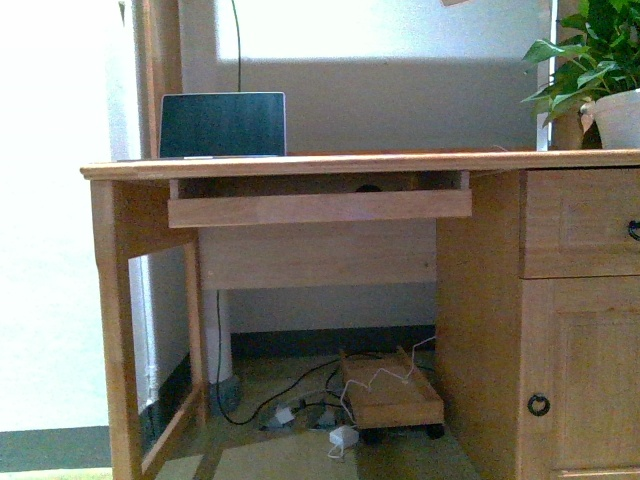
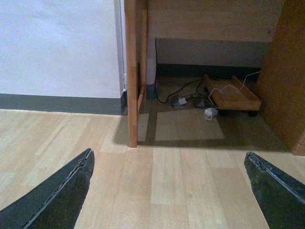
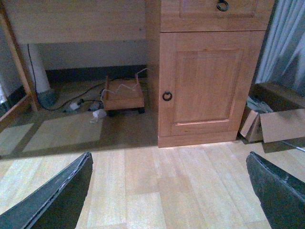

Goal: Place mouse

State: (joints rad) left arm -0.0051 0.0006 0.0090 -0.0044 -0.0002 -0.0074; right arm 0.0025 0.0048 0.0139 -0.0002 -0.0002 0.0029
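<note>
A small dark rounded top (image 1: 370,187) peeks over the front board of the pulled-out keyboard tray (image 1: 320,208) under the desk top (image 1: 400,162). It looks like the mouse, but little of it shows. It appears in neither wrist view. My left gripper (image 2: 169,191) is open and empty, its dark fingers (image 2: 57,191) wide apart above the wood floor in front of the desk's left leg (image 2: 131,71). My right gripper (image 3: 169,191) is open and empty above the floor in front of the cupboard door (image 3: 205,81). Neither arm shows in the front view.
A laptop (image 1: 222,125) stands open at the back left of the desk. A potted plant (image 1: 610,90) stands at its right end. Under the desk are a low wheeled wooden stand (image 1: 390,395), cables and a white adapter (image 1: 343,437). A cardboard box (image 3: 271,119) lies right of the cupboard.
</note>
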